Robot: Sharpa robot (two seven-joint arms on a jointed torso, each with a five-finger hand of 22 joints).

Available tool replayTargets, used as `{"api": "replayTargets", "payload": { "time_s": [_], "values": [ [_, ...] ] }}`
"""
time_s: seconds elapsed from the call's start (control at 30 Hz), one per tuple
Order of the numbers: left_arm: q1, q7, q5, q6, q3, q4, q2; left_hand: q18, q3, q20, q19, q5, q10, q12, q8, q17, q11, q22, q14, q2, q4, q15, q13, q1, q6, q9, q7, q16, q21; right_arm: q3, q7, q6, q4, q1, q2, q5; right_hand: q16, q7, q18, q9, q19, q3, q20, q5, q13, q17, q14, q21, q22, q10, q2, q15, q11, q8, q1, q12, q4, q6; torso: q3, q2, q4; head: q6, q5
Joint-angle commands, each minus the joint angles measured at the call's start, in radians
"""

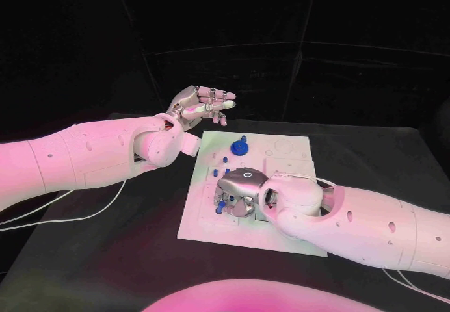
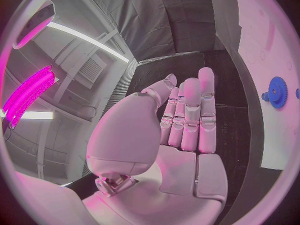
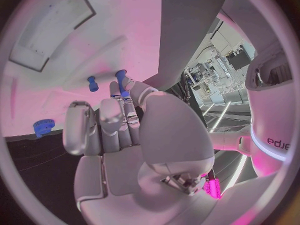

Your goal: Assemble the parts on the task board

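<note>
Nearest you, the right arm (image 1: 365, 224) comes in low across the right edge of the task board (image 1: 281, 146) and leaves the near right corner in view. Its right hand (image 1: 242, 190) sits over the board's left-middle, palm down, fingers (image 3: 119, 112) curled toward the plate. A blue peg (image 3: 121, 80) stands right at the fingertips in the right wrist view; you cannot tell whether the hand has hold of it or only touches it.

Edges: the board lies in the middle of the black counter (image 1: 394, 156), with bare counter on every side. The widest open strip is to the left and at the near edge. The near left corner of the board is uncovered.

Around: a white cable (image 1: 66, 211) trails over the counter on the left, under the left arm. A second blue peg (image 3: 92, 83) stands just beside the first.

The left hand (image 1: 201, 104) hangs raised beyond the board's far left corner, off the plate. Its fingers (image 2: 190, 115) are straight and close together, holding nothing.

Parts: a blue gear (image 1: 241, 147) sits near the board's far edge, left of centre, well apart from the right hand. Small blue pieces (image 1: 221, 207) show at the right hand's left side.
</note>
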Motion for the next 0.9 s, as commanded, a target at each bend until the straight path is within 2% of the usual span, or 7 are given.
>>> {"api": "replayTargets", "payload": {
  "time_s": [0.03, 0.2, 0.3, 0.4, 0.63, 0.8, 0.9],
  "values": [
    [0.002, 0.007, 0.003, 0.011, 0.001, 0.002, 0.000, 0.014, -0.007, 0.004, 0.000, 0.002, -0.005, 0.003, 0.003, -0.001, 0.000, -0.001, -0.006, 0.012, 0.000, 0.002, -0.001, 0.001, -0.010, 0.001, 0.000, 0.003, -0.006, 0.000, -0.012, 0.027, -0.002, 0.001, 0.005, -0.017, 0.004, 0.007, -0.012, -0.003, -0.001, 0.002, 0.005, 0.004, 0.000, -0.003, 0.008, 0.002, 0.008, -0.001, -0.009, -0.001, 0.004, -0.004, -0.009, -0.012, -0.002, -0.005, 0.0004, 0.000, -0.0004, 0.000, -0.001],
    [0.002, 0.006, 0.003, 0.012, 0.001, 0.002, 0.000, 0.014, -0.007, 0.004, 0.000, 0.002, -0.005, 0.003, 0.003, -0.001, 0.000, -0.001, -0.006, 0.012, 0.000, 0.002, -0.001, 0.001, -0.010, 0.001, 0.000, 0.003, -0.006, 0.000, -0.009, 0.008, -0.007, 0.001, 0.012, -0.019, 0.002, 0.027, -0.010, -0.014, -0.012, -0.009, 0.016, 0.008, -0.005, -0.010, 0.004, -0.008, -0.004, -0.050, -0.036, 0.016, 0.023, -0.035, -0.041, -0.049, 0.008, -0.066, 0.0003, 0.000, -0.0004, 0.001, -0.001],
    [0.002, 0.004, 0.003, 0.013, 0.001, 0.002, 0.000, 0.014, -0.007, 0.004, 0.000, 0.002, -0.005, 0.003, 0.003, -0.001, 0.000, -0.001, -0.006, 0.012, 0.000, 0.002, -0.001, 0.001, -0.010, 0.001, 0.000, 0.003, -0.006, -0.001, -0.008, -0.009, -0.009, 0.000, 0.017, -0.020, -0.002, 0.017, -0.005, -0.015, -0.022, -0.041, 0.021, -0.019, -0.002, -0.017, 0.001, -0.017, -0.016, -0.072, -0.063, 0.016, 0.019, -0.036, -0.076, -0.058, 0.025, -0.172, 0.0003, 0.000, -0.0008, 0.002, -0.002],
    [0.002, 0.002, 0.003, 0.015, 0.001, 0.002, 0.000, 0.014, -0.008, 0.004, 0.000, 0.002, -0.006, 0.005, 0.004, -0.001, 0.000, -0.001, -0.006, 0.013, 0.001, 0.002, -0.001, 0.001, -0.011, 0.001, 0.000, 0.003, -0.007, -0.001, -0.008, -0.029, -0.009, 0.000, 0.018, -0.021, -0.004, 0.009, -0.003, -0.014, -0.028, -0.072, 0.020, -0.023, 0.001, -0.023, -0.001, -0.024, -0.024, -0.085, -0.070, 0.013, 0.017, -0.036, -0.083, -0.059, 0.032, -0.224, 0.0007, 0.000, 0.0000, 0.003, -0.002],
    [0.002, 0.001, 0.003, 0.016, 0.001, 0.002, -0.001, 0.014, -0.008, 0.004, 0.001, 0.002, -0.007, 0.005, 0.004, -0.002, 0.000, -0.002, -0.007, 0.013, 0.001, 0.002, -0.001, 0.001, -0.012, 0.001, 0.000, 0.003, -0.007, -0.002, -0.006, -0.075, 0.004, -0.002, 0.005, -0.024, -0.003, 0.004, -0.003, -0.013, -0.029, -0.088, 0.019, -0.022, 0.003, -0.024, -0.002, -0.025, -0.025, -0.090, -0.070, 0.012, 0.017, -0.035, -0.079, -0.057, 0.033, -0.247, 0.0009, 0.000, -0.0011, 0.004, 0.000],
    [0.002, 0.001, 0.003, 0.016, 0.001, 0.001, -0.002, 0.014, -0.008, 0.004, 0.001, 0.002, -0.007, 0.005, 0.004, -0.002, 0.000, -0.002, -0.007, 0.013, 0.001, 0.002, -0.001, 0.001, -0.012, 0.001, 0.000, 0.003, -0.007, -0.002, 0.001, -0.122, 0.036, -0.004, -0.025, -0.024, -0.003, 0.007, -0.004, -0.012, -0.027, -0.096, 0.019, -0.020, 0.004, -0.024, -0.002, -0.024, -0.023, -0.087, -0.070, 0.011, 0.016, -0.034, -0.078, -0.053, 0.034, -0.249, 0.0018, -0.001, -0.0022, 0.005, 0.001],
    [0.002, 0.001, 0.003, 0.017, 0.001, 0.001, -0.002, 0.014, -0.008, 0.004, 0.001, 0.002, -0.007, 0.005, 0.004, -0.002, 0.000, -0.002, -0.007, 0.013, 0.001, 0.002, -0.001, 0.001, -0.012, 0.001, 0.000, 0.003, -0.007, -0.001, 0.005, -0.156, 0.068, -0.004, -0.058, -0.023, -0.008, 0.008, -0.002, -0.011, -0.031, -0.109, 0.018, -0.020, 0.005, -0.033, -0.003, -0.029, -0.029, -0.090, -0.076, 0.011, 0.016, -0.033, -0.078, -0.052, 0.034, -0.250, 0.0007, -0.001, -0.0020, 0.007, -0.002]
  ]
}}
